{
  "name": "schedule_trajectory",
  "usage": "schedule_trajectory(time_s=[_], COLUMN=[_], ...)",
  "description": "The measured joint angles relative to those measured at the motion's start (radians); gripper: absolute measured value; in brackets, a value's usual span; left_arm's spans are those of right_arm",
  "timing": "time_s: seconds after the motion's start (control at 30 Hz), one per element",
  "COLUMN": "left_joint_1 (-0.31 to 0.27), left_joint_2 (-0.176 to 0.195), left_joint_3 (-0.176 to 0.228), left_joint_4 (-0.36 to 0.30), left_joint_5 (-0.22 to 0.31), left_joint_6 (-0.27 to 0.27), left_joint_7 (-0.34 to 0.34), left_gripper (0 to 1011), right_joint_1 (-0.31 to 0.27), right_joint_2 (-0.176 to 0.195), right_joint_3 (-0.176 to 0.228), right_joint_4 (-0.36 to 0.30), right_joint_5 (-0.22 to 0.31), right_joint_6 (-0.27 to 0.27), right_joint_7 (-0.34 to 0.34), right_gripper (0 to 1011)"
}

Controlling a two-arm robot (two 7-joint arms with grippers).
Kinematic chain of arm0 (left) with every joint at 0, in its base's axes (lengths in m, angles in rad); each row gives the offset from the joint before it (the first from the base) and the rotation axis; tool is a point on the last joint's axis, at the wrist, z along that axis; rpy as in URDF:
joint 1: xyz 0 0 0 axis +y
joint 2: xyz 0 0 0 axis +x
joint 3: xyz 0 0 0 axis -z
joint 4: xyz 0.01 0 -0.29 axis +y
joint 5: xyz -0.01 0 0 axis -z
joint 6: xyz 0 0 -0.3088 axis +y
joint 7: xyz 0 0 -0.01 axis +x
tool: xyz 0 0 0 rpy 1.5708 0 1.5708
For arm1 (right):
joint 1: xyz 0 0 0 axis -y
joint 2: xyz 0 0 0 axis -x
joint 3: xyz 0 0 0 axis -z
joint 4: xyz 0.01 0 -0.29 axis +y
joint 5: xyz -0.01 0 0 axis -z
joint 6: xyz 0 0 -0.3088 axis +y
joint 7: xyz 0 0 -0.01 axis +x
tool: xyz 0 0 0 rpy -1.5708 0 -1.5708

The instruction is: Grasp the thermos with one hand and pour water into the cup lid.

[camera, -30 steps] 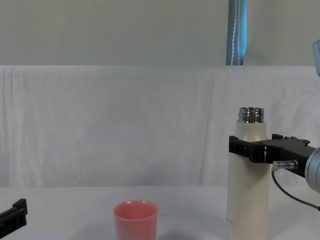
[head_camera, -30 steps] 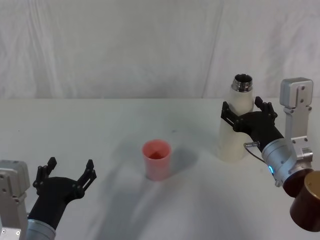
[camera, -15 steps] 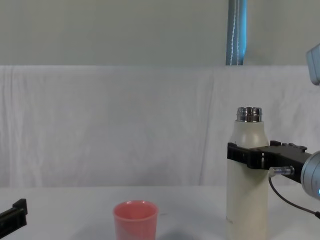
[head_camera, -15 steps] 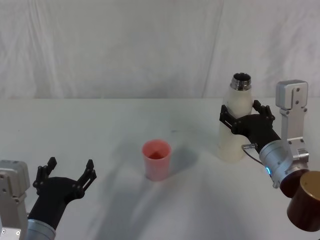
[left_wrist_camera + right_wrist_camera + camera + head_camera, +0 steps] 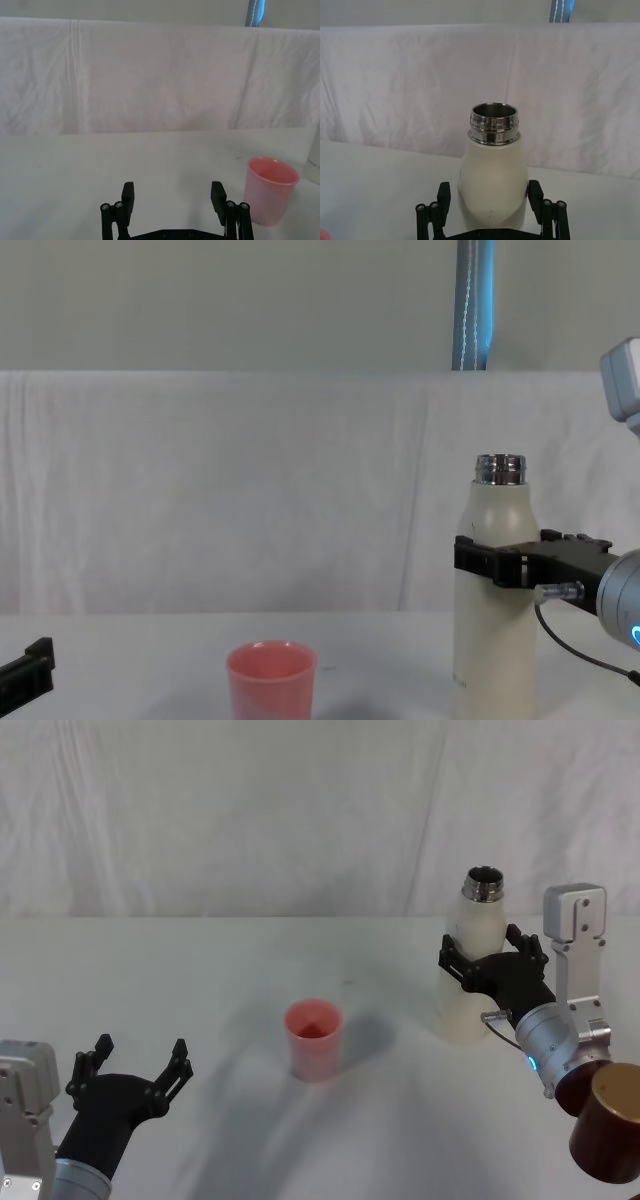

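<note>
Thermos stands upright on the white table at the robot's right, its steel neck open and uncapped. The right gripper brackets the bottle's body just below the shoulder, one finger on each side; whether the fingers press the wall cannot be told. The cup lid stands upright near the table's centre, well apart from the thermos. The left gripper rests low at the robot's left, fingers spread wide, holding nothing.
</note>
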Motion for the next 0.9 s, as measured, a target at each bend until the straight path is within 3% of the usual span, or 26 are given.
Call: schedule_trajectory(time_s=[0.9], left_joint_1=[0.000], left_joint_2=[0.000], left_joint_3=[0.000], left_joint_4=[0.000], left_joint_5=[0.000], left_joint_6=[0.000], left_joint_7=[0.000], left_gripper=[1001], right_joint_1=[0.032], right_joint_2=[-0.022], right_joint_3=[0.018], right_joint_4=[0.056], right_joint_5=[-0.015], right_joint_6=[-0.003], right_joint_7=[0.000], right_gripper=[1001])
